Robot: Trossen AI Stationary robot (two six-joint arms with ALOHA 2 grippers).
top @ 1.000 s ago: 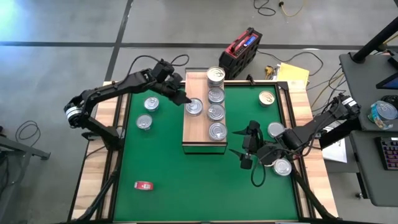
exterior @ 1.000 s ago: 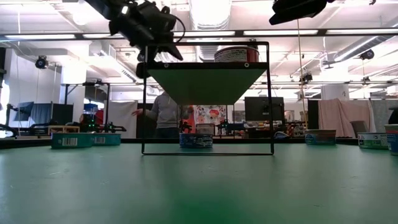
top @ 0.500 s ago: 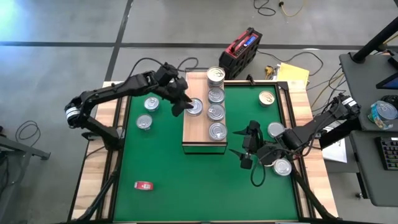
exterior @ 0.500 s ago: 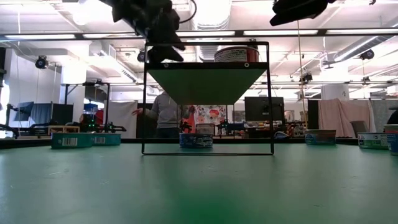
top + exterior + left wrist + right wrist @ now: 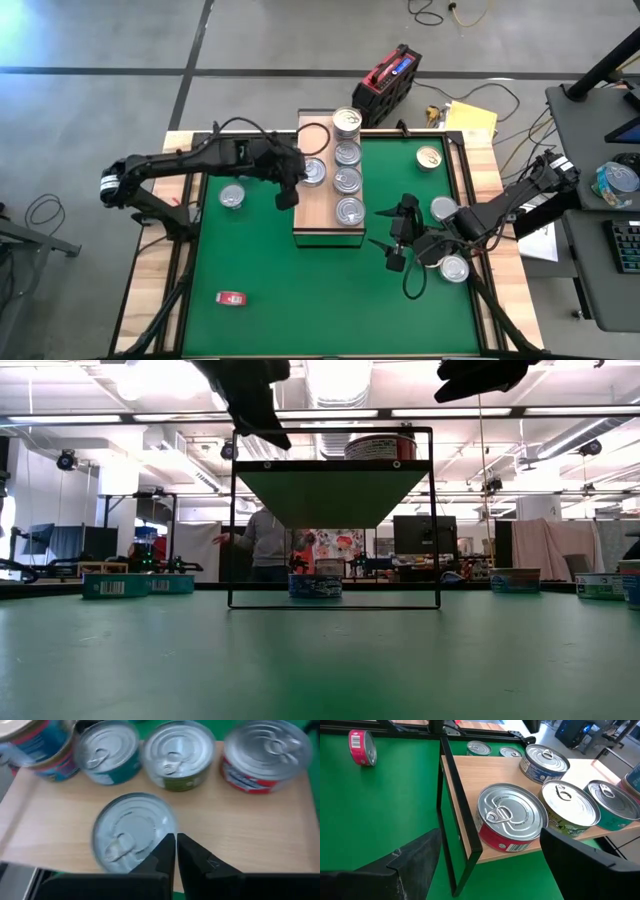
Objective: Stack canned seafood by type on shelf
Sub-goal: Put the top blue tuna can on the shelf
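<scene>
The shelf (image 5: 318, 218) is a light-wood board on a dark frame, standing on the green mat. Several silver-lidded tins of canned seafood stand on it: a row (image 5: 347, 181) along its right side, two stacked at the far end (image 5: 346, 122), and one (image 5: 314, 171) on its left side. My left gripper (image 5: 288, 196) is shut and hovers above the shelf's left edge, its tips (image 5: 176, 845) just beside that lone tin (image 5: 131, 831). My right gripper (image 5: 395, 243) is open, off the shelf's near right corner, facing a red-sided tin (image 5: 511, 817).
Loose tins lie on the mat: two at the left (image 5: 232, 197), a gold-lidded one at the far right (image 5: 430, 158), and three by my right arm (image 5: 444, 208) (image 5: 455, 268). A small red tin lies on its side near the front left. People and benches stand beyond the table.
My left gripper has drawn back from the lone tin on the shelf's left side, moved toward the table's near edge along the shelf's left edge, rolled about its own line, and shut on nothing. The tin has stayed where it stood.
</scene>
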